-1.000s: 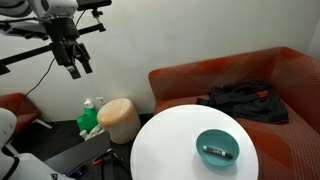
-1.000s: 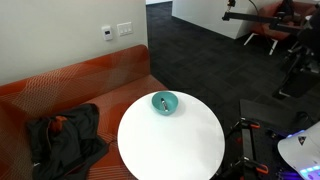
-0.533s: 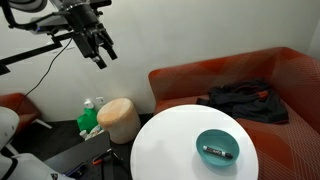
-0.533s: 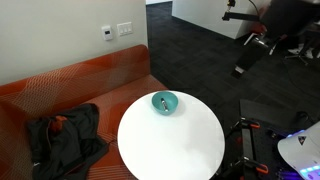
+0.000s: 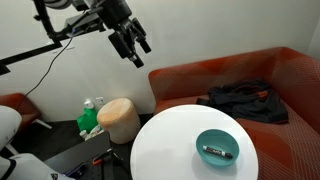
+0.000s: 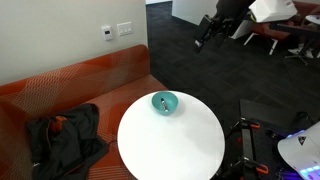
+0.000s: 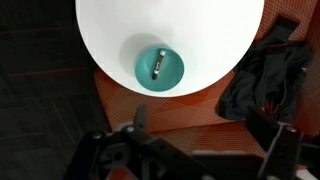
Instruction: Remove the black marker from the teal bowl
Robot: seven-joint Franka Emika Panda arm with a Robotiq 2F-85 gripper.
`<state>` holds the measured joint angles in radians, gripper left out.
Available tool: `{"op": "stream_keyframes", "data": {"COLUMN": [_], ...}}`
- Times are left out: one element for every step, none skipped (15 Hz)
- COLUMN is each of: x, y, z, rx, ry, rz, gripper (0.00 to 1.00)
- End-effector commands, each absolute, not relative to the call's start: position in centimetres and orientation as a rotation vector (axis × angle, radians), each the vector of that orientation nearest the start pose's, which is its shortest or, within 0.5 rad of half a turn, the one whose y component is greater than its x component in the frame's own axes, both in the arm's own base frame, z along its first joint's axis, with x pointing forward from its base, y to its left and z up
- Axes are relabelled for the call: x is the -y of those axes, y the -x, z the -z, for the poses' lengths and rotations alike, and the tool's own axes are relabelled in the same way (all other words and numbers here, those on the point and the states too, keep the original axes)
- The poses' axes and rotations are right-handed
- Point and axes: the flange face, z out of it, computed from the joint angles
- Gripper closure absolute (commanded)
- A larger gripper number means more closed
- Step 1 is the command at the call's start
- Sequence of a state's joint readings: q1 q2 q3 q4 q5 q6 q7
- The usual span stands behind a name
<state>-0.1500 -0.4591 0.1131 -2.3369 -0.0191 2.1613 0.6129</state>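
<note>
The teal bowl point(image 5: 218, 138) stands on the round white table point(image 5: 170, 140), near the edge by the sofa. The black marker point(image 5: 217, 153) lies inside the bowl. Both also show in an exterior view, bowl point(image 6: 170, 99) and marker point(image 6: 163, 103), and in the wrist view, bowl point(image 7: 173, 76) and marker point(image 7: 158, 65). My gripper point(image 5: 138, 52) is open and empty, high in the air and well away from the table. It also shows in an exterior view point(image 6: 202, 35). In the wrist view its fingers point(image 7: 205, 135) frame the bottom edge, far above the bowl.
An orange sofa point(image 5: 270, 75) curves behind the table, with a black cloth heap point(image 5: 240, 100) on it, which also shows in an exterior view point(image 6: 65, 135). A beige round pouf point(image 5: 120, 118) and a green object point(image 5: 90, 120) sit on the floor beside the table.
My arm has moved a short way toward the table and sofa, staying high. The bowl and the marker have not moved.
</note>
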Motion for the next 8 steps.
{"op": "stream_keyframes", "data": {"x": [2.8, 3.1, 3.5, 3.7, 4.0, 4.3, 3.8, 4.1], "y": [-47.1, -47.7, -48.4, -48.8, -49.1, -49.2, -48.6, -48.8], "z": [-50.8, -49.7, -48.5, -47.4, -46.2, -45.1, -46.5, -45.5], "rx": [-0.947, -0.941, -0.93, -0.922, -0.913, -0.886, -0.93, -0.916], "ry": [2.956, 2.96, 2.964, 2.968, 2.974, 2.985, 2.97, 2.981], "rz": [0.493, 0.498, 0.489, 0.475, 0.454, 0.42, 0.431, 0.407], "gripper": [0.0, 0.0, 0.0, 0.0, 0.0, 0.0, 0.0, 0.0]}}
